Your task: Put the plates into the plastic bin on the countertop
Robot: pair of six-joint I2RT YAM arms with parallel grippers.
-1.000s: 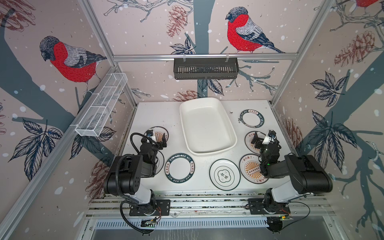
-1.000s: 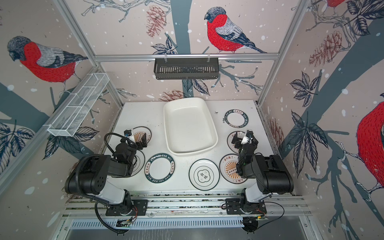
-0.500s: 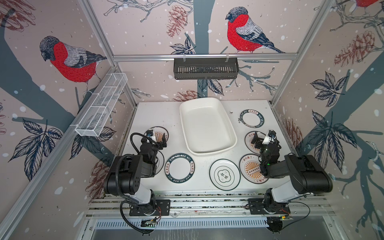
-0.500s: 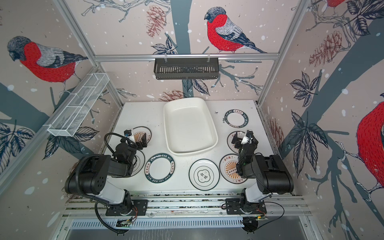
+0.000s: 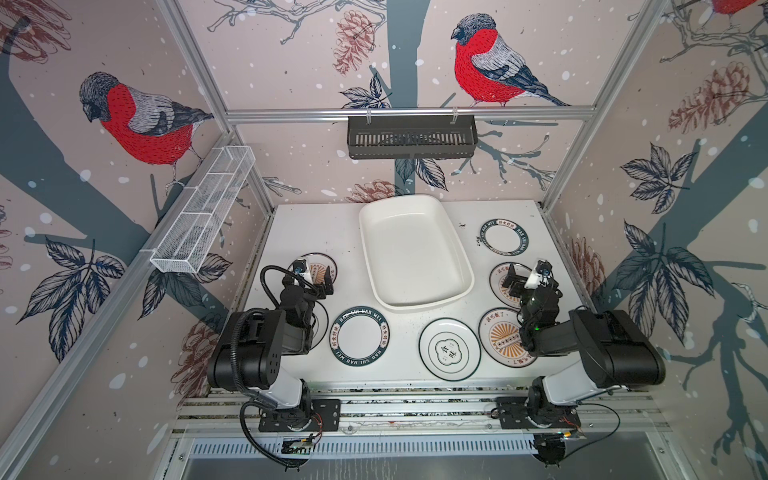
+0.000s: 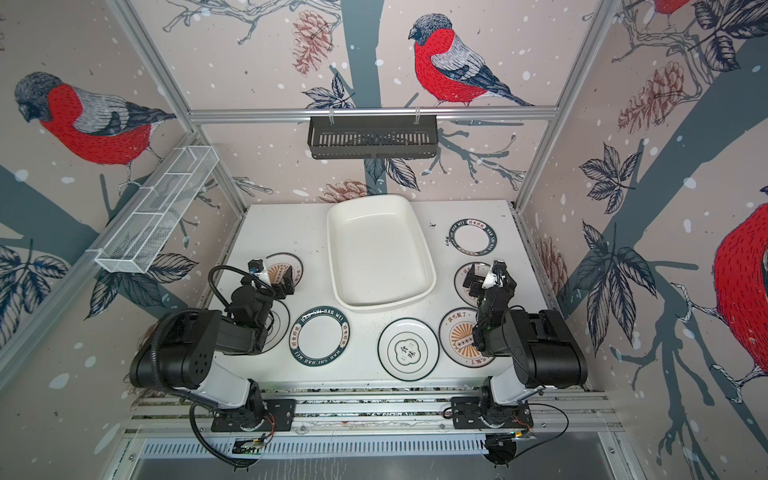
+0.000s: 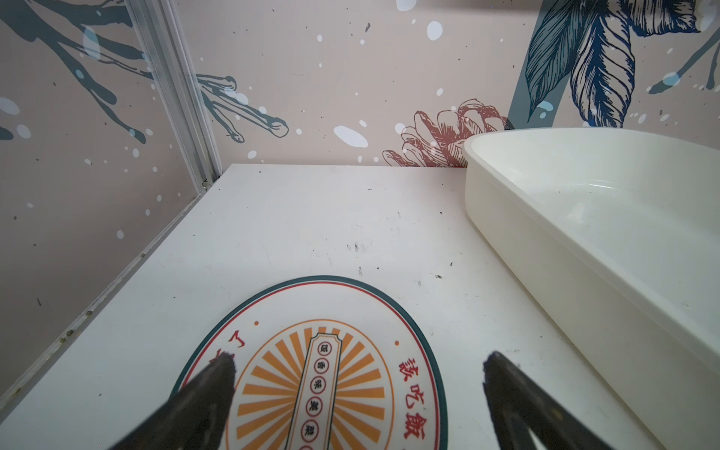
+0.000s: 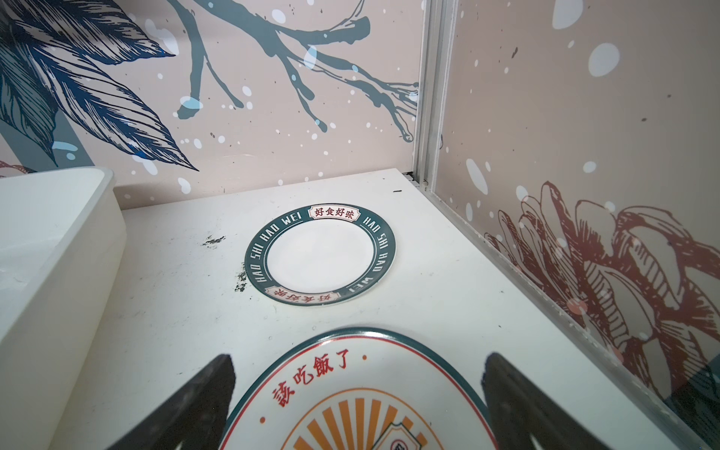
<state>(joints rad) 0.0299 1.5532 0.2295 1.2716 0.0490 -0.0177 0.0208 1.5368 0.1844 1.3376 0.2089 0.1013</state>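
Speckled white countertop (image 5: 353, 232), nothing binned yet: left gripper (image 7: 358, 360) gapes over the left sunburst plate (image 7: 311, 374), plastic bin (image 5: 411, 249) sits empty mid-table, right gripper (image 8: 359, 361) gapes over the right sunburst plate (image 8: 350, 409), so next I'd drop and pinch a rim.

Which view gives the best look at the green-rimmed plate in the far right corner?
The right wrist view: the far green-rimmed plate lies whole and unobstructed, its rim lettering legible. Both top views show it whole but small. The left wrist view misses it.
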